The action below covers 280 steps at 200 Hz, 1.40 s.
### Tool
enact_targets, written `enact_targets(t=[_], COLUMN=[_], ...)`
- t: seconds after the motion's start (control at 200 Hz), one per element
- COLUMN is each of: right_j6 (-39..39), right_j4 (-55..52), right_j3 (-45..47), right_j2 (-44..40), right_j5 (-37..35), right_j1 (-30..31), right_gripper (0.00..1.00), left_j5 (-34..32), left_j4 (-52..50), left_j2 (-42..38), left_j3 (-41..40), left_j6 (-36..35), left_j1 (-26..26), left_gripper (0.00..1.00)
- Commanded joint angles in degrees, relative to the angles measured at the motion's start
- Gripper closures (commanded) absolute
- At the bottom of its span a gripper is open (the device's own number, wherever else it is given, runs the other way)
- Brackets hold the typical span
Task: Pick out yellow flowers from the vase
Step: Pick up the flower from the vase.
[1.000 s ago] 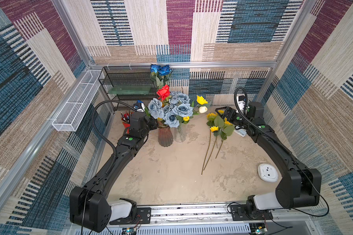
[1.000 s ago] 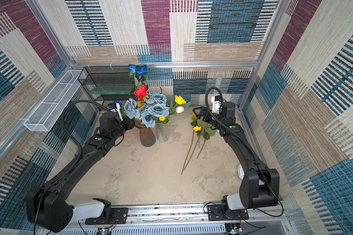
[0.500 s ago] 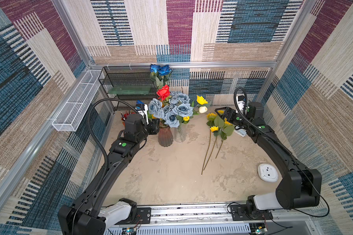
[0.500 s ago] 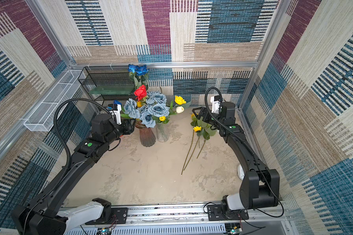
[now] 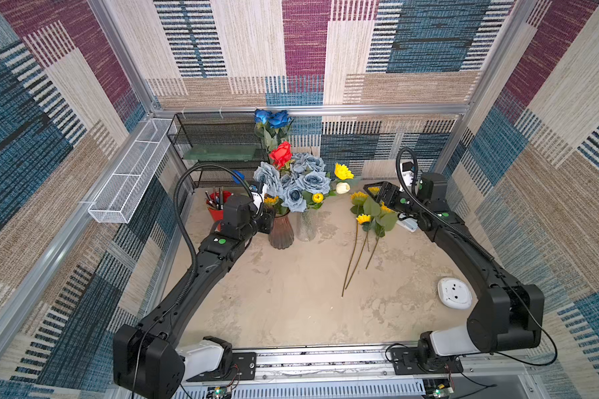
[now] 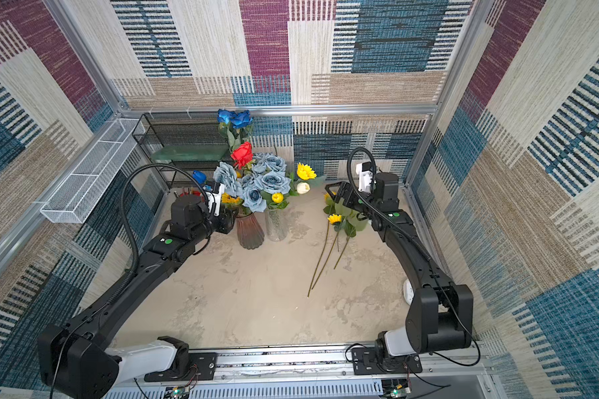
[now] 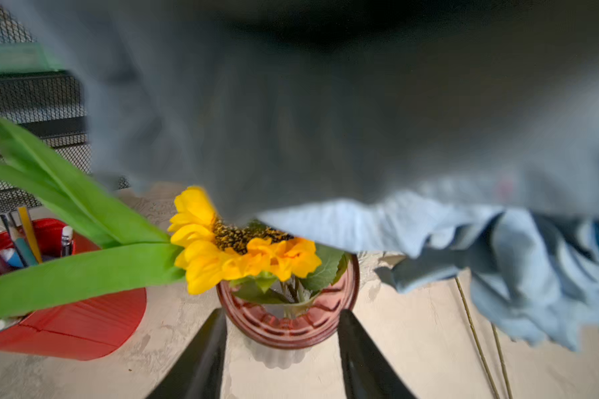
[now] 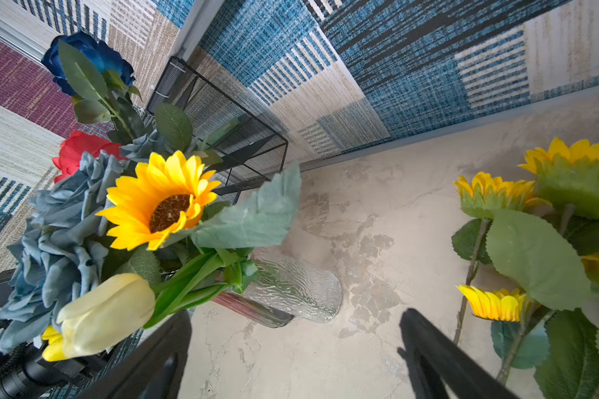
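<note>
Two vases stand at the back: a ribbed pink vase (image 5: 281, 229) and a clear glass vase (image 5: 306, 224). They hold grey-blue, bright blue and red roses, plus yellow flowers: a sunflower (image 5: 343, 171), a small yellow bud (image 5: 317, 197) and a low sunflower (image 7: 236, 248) over the pink vase's rim (image 7: 287, 331). Four more sunflowers (image 5: 363, 218) lie on the table. My left gripper (image 7: 281, 317) is open, its fingertips just short of the pink vase, nothing between them. My right gripper (image 8: 294, 317) is open above the lying sunflowers (image 8: 491, 304).
A red pencil cup (image 5: 218, 207) stands just left of the left gripper. A black mesh shelf (image 5: 218, 138) is behind it and a white wire basket (image 5: 128, 179) hangs on the left wall. A white round device (image 5: 454, 293) lies at the right edge.
My left gripper has moved down and toward the pink vase, and its jaws have narrowed somewhat. The right arm has stayed still.
</note>
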State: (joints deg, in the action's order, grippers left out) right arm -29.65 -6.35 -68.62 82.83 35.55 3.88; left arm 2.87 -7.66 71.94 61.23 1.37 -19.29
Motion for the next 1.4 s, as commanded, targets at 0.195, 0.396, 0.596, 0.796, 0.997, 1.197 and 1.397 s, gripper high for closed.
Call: enact_targets(t=[0.195,0.396,0.596,0.796,0.997,1.197,1.397], right_j6=[-0.06,-0.15,-0.57,-0.50,-0.23,-0.50,-0.51], right_j4=[1.04,0.67,0.60,0.46,-0.08,0.40,0.55], right_j3=[-0.29,-0.29,-0.48,-0.64,-0.81,-0.20,0.06], right_j2=[-0.06,0.38,0.98,0.93,0.80,0.76,0.54], right_j5=[0.45,0.22,0.39,0.48,0.48,0.66,0.93], right_j1=[0.00,-0.23,-0.36,-0.50,-0.77,-0.72,-0.72], right_gripper=[0.04,0.04,0.04,0.04,0.04,0.04,0.04], left_j5=[5.14,6.48,7.01,8.02,5.43,5.19,5.00], left_j4=[1.03,-1.56,-2.96,-5.96,-4.17,-4.78,-3.84], left_j2=[5.37,6.23,5.40,6.81,5.47,3.97,1.18], left_j3=[4.93,6.37,6.42,8.53,6.96,7.49,7.06], left_j6=[-9.83,-9.32,-8.85,-9.17,-8.57,-7.89,-6.85], left_j1=[0.13,0.15,0.16,0.17,0.22,0.18,0.29], left_gripper=[0.52,0.63,0.78,0.86,1.00,1.00,1.00])
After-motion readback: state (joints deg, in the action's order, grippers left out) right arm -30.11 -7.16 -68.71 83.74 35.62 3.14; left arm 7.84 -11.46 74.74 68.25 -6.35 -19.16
